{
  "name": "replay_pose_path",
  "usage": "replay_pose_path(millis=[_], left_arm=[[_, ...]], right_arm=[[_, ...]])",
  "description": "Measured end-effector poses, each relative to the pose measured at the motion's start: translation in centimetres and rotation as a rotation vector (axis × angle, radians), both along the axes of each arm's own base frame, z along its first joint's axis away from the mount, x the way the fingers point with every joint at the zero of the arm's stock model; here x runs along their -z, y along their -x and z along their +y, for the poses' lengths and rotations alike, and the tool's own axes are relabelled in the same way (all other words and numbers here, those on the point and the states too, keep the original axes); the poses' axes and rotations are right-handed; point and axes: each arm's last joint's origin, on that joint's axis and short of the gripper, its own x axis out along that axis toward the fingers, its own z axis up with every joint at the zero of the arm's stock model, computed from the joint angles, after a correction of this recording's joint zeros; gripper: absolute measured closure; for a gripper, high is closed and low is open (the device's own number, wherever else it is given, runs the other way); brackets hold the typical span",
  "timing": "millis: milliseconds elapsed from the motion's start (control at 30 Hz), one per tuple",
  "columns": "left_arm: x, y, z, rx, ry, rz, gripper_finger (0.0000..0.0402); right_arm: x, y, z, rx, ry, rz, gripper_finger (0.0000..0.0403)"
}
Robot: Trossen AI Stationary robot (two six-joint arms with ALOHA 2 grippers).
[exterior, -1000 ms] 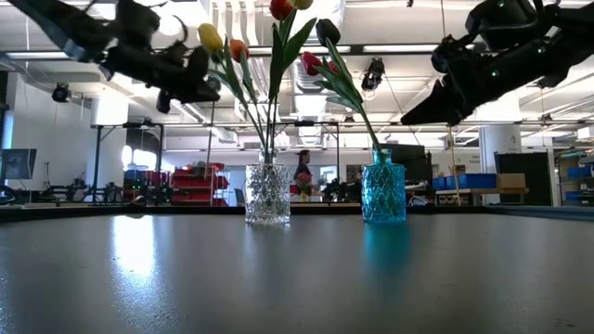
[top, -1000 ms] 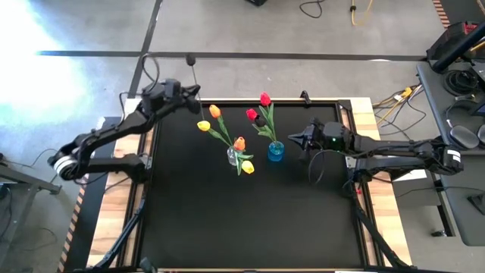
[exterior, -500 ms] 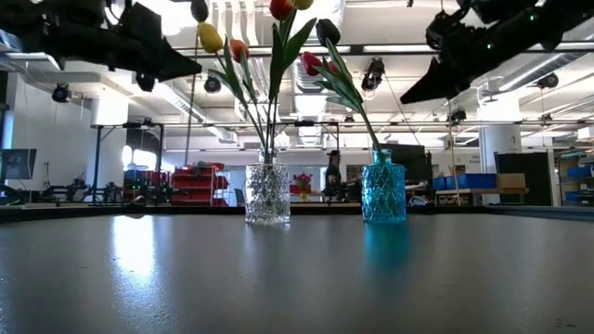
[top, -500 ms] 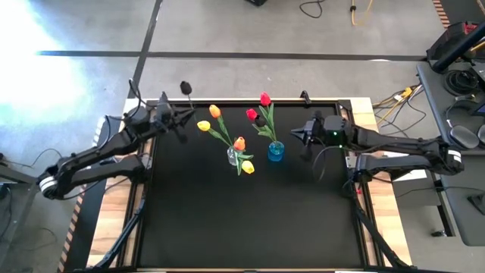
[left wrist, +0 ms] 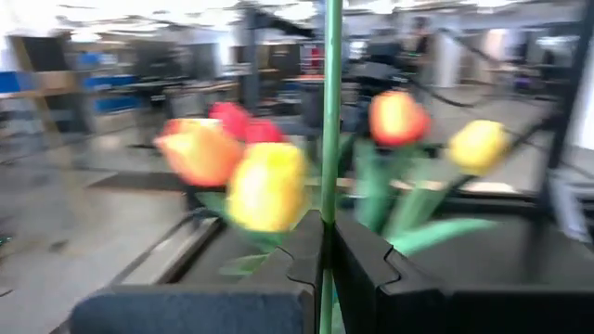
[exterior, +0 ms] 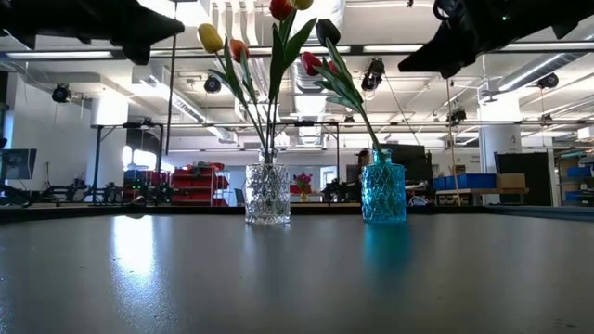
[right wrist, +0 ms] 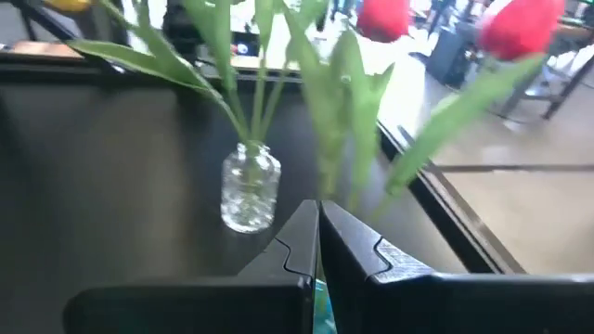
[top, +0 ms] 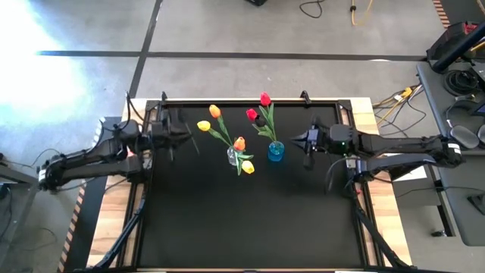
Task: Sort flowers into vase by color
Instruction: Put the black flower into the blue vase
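A clear vase [top: 233,155] holds yellow and orange flowers [top: 214,112]. A blue vase [top: 276,151] beside it holds red flowers [top: 264,99]. My left gripper [top: 180,130] stands level over the table's left edge, high up, shut on a thin green stem [left wrist: 329,111]. This stem's head shows in no view. My right gripper [top: 307,140] hangs shut and empty just right of the blue vase, above it [exterior: 405,67]. Its wrist view looks past the shut fingertips [right wrist: 317,232] at both vases' stems. My left gripper pinches a flower's green stem [left wrist: 329,199] between its two fingers. The fingers come level from the table's left side and lie across the stem. The stem stands upright and runs out of the wrist view above and below; its lower length [exterior: 172,139] hangs beneath the gripper.
The black tabletop [top: 250,220] lies open near and to either side of the two vases. Small fixtures [top: 304,95] sit on the far edge. Beyond the table, the low view shows a room with shelves and equipment.
My left gripper has drawn back from the far-left corner toward the table's left edge and nearer, carrying the stem, which has swung from a lean to upright. My right gripper has risen and backed slightly toward the right edge, away from the blue vase. Both stayed shut.
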Motion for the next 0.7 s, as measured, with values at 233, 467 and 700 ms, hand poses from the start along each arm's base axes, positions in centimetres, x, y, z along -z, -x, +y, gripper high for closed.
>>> replay_pose_path(millis=[233, 467, 700], left_arm=[[0.0, -1.4, -3.0, 0.131, -0.052, -0.003, 0.04], [0.3, -3.2, -6.5, 0.235, -0.114, 0.008, 0.04], [0.2, -6.2, -9.1, 0.312, -0.119, 0.037, 0.04]], right_arm=[[-0.5, -0.3, 2.9, -0.044, 0.093, -0.023, 0.0394], [-1.2, -1.4, 6.1, -0.163, 0.071, -0.11, 0.0379], [-1.4, -4.2, 8.6, -0.217, 0.072, -0.153, 0.0326]])
